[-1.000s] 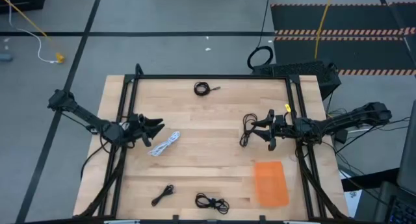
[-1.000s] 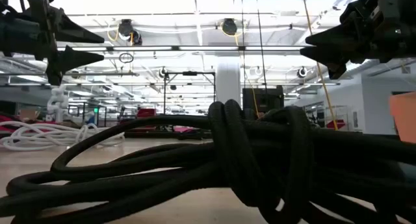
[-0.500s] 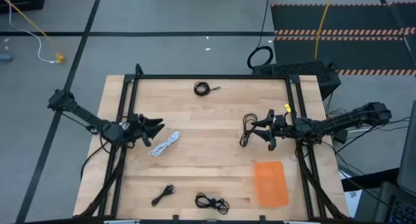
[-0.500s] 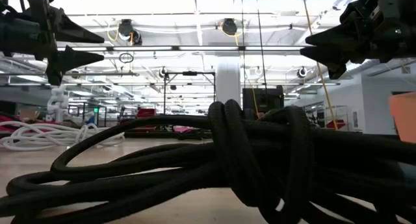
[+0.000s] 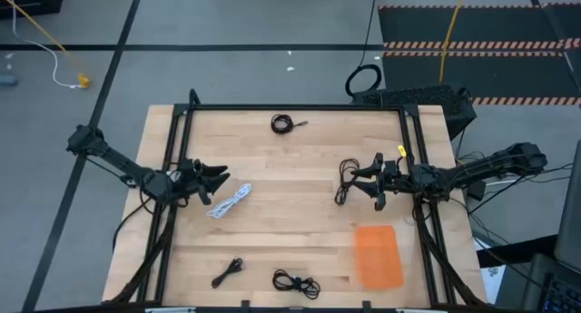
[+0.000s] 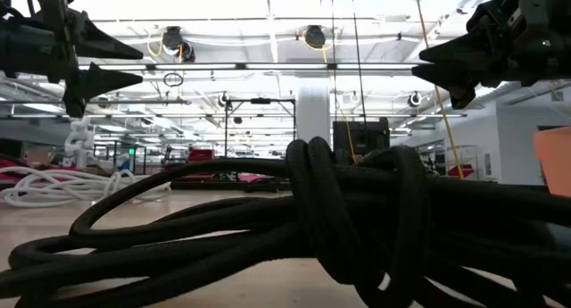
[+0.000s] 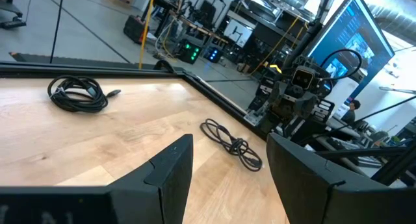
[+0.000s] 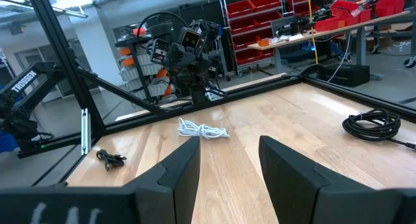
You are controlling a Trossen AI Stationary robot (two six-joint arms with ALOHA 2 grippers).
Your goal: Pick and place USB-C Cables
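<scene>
Five small cable bundles lie on the wooden table. The white cable (image 5: pixel 230 200) (image 8: pixel 203 129) rests just in front of my left gripper (image 5: pixel 223 177), which is open and hovers above the table near the left edge. A loose black cable (image 5: pixel 344 180) (image 7: pixel 233 143) lies at the fingertips of my open right gripper (image 5: pixel 357 181), untouched. A black coil (image 5: pixel 283 123) (image 7: pixel 78 94) sits near the far edge. Two more black bundles (image 5: pixel 227 271) (image 5: pixel 296 282) lie by the near edge; the second one fills the low view (image 6: pixel 312 219).
An orange flat pad (image 5: pixel 378 255) lies on the table's right near part. A black frame rail (image 5: pixel 290 107) runs around the table. A large black cable ring (image 5: pixel 363 80) and a yellow cord (image 5: pixel 449 32) lie on the floor beyond the far edge.
</scene>
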